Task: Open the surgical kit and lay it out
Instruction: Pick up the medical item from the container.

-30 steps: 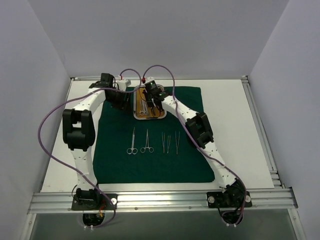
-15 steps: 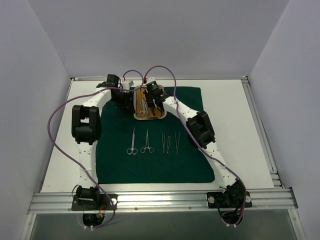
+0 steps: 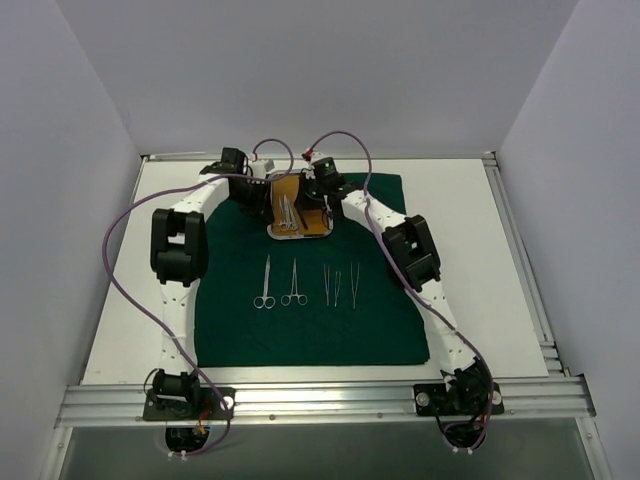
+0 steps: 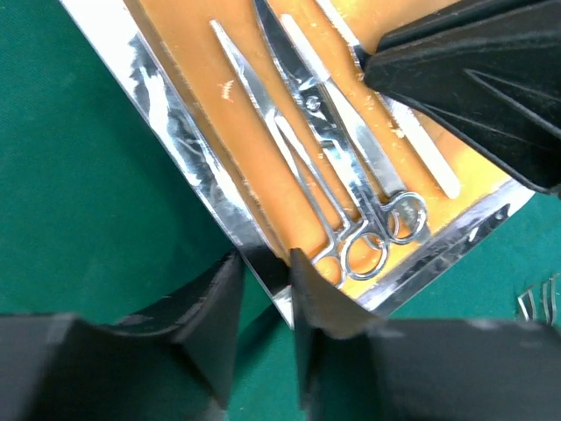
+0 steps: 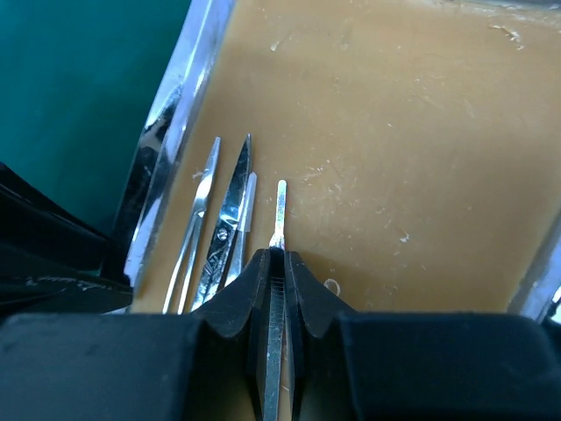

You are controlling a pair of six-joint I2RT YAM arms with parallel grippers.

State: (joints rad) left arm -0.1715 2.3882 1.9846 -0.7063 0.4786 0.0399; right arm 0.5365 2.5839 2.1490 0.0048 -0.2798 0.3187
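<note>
While five instruments (image 3: 293,284) lie on the green cloth (image 3: 300,335), our right gripper (image 5: 274,263) pinches a slim tool (image 5: 280,210) in the steel tray (image 4: 175,114) beside two unmoved scissor-handled pieces (image 4: 351,202), our left gripper (image 4: 263,289) straddling its rim, clamped or not we cannot tell.

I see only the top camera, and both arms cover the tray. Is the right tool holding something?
Observer: Yes. The right wrist camera shows the right tool shut on a thin silver instrument, its tip pointing out over the tray and its orange-brown floor.
Operator: And where is the left tool?
Observer: In the left wrist camera the left tool straddles the steel rim at a corner of the tray, with a gap showing beside the rim.
Operator: What else lies in the tray?
Observer: Two ring-handled instruments, side by side near that rim.
</note>
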